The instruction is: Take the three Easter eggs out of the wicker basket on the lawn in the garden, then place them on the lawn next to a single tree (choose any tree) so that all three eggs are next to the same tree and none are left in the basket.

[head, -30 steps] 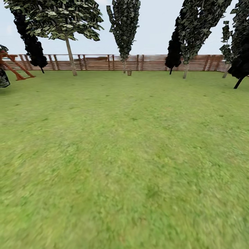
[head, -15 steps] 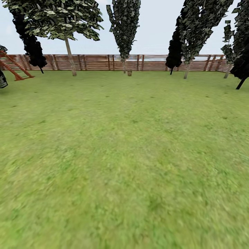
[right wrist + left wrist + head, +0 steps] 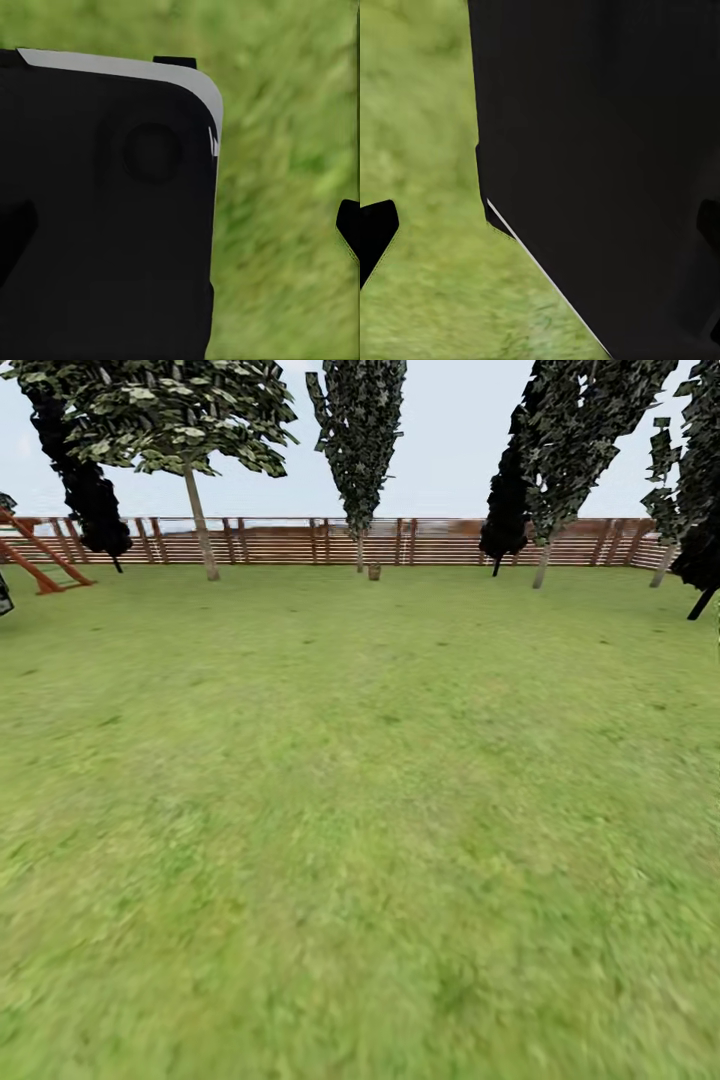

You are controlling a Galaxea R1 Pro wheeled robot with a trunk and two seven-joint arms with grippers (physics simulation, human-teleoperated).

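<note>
Lawn (image 3: 360, 810) wide; wicker basket (image 3: 374, 571) far, by fence (image 3: 440, 541).

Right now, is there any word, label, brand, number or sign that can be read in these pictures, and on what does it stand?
None: no readable text in any view.
The fence, the wicker basket far across the lawn and the trees carry no lettering.
The dark robot body in both wrist views shows no marking.

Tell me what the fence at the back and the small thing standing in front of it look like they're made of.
The fence looks like brown wood: thin horizontal slats between upright posts, matte. The small tan-brown object on the lawn may be the wicker basket, but it is too small to show any weave.
</note>
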